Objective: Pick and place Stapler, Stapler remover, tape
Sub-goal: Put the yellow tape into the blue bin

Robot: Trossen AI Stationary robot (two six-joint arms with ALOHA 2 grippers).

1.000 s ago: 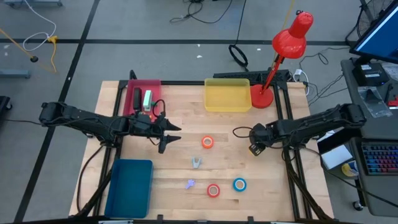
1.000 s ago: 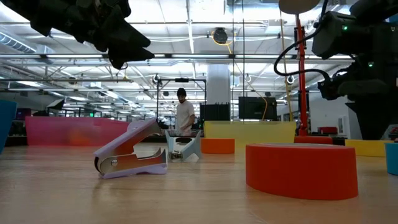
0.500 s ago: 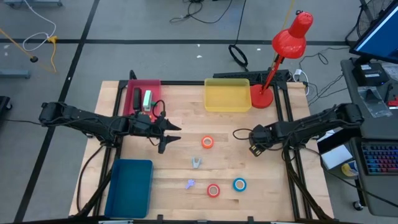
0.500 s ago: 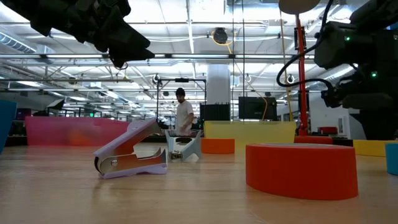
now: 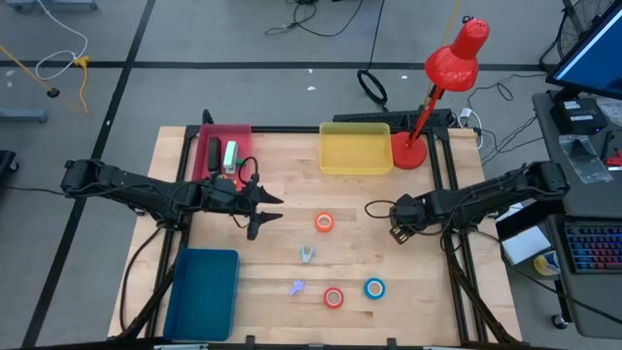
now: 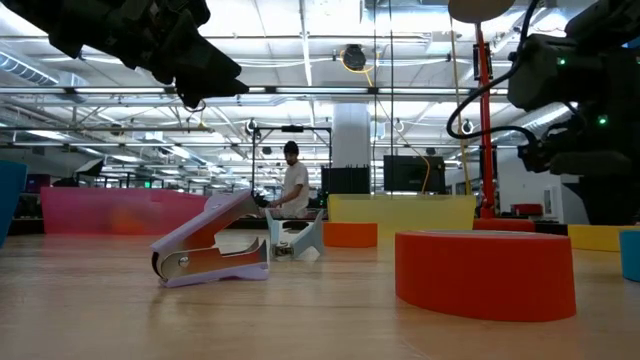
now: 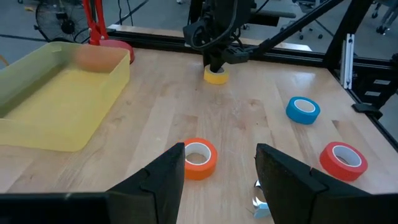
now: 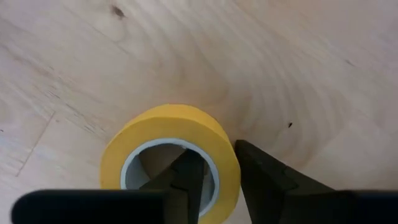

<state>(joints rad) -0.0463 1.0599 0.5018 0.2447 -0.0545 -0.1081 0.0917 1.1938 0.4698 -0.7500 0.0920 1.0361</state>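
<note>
Yellow tape lies flat on the wooden table at its right side, straddled by the right gripper: one finger stands inside the roll's white core, the other outside against the yellow wall, so the wall sits between the two. The fingers are narrow around that wall, but whether they are actually pinching it cannot be told. From the left wrist view the roll rests on the wood under that dark gripper.

The left gripper hangs above the table's left-centre, fingers spread apart with nothing between them; an orange tape roll lies on the wood ahead of it.

Tape rolls number four: yellow, orange, red and blue, the last two near the front edge. Staple removers number two: a grey one at centre and a lilac one just in front of it. Trays number three: red at back left holding a dark stapler and a light one, yellow at back centre, blue at front left. One red desk lamp stands at the back right corner.
</note>
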